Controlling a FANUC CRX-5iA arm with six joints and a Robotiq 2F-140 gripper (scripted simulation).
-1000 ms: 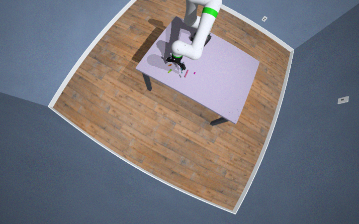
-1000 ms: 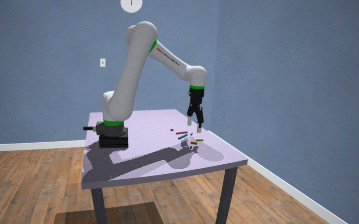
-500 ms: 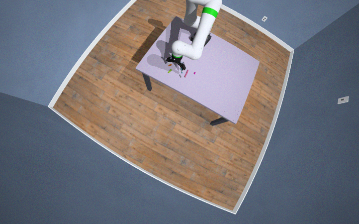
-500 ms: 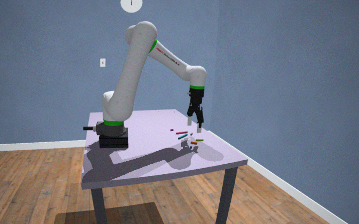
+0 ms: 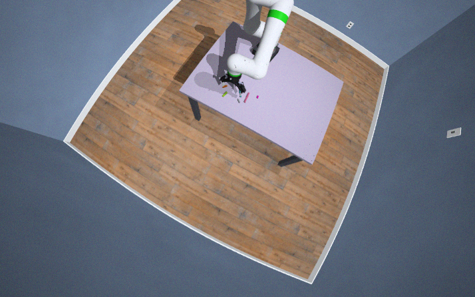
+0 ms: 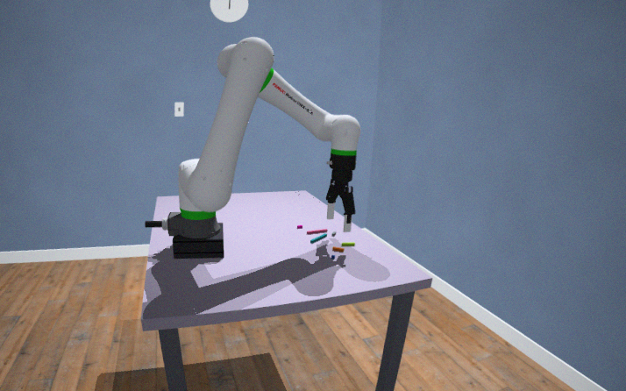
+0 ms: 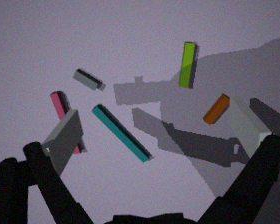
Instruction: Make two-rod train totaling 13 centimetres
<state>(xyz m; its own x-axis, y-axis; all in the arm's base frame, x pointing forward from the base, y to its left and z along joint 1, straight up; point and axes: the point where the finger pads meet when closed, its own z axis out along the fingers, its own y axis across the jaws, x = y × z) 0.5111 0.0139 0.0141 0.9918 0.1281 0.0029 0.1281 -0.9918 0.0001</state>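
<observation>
Several rods lie apart on the lilac table [image 5: 291, 110] [image 6: 257, 223] [image 7: 124, 10]. A turquoise rod [image 7: 122, 132] [image 6: 318, 238] lies between a pink rod [image 7: 58, 103] [image 6: 316, 231] [image 5: 246, 97] and an orange rod [image 7: 216, 108] [image 6: 337, 249]. A grey rod [image 7: 88, 79] [image 6: 333, 233] and a lime rod [image 7: 188, 64] [image 6: 348, 244] [image 5: 224, 94] lie farther out. A magenta rod [image 6: 299, 226] [image 5: 257, 96] lies off to one side. My gripper [image 7: 152, 116] [image 6: 338, 219] [image 5: 237, 87] is open and empty. It hangs above the cluster, over the turquoise rod. Its left finger hides part of the pink rod.
A tiny blue rod [image 6: 332, 257] lies in the arm's shadow near the orange rod. The robot's base [image 6: 197, 238] stands at the table's far left. The table's right edge is close beyond the lime rod.
</observation>
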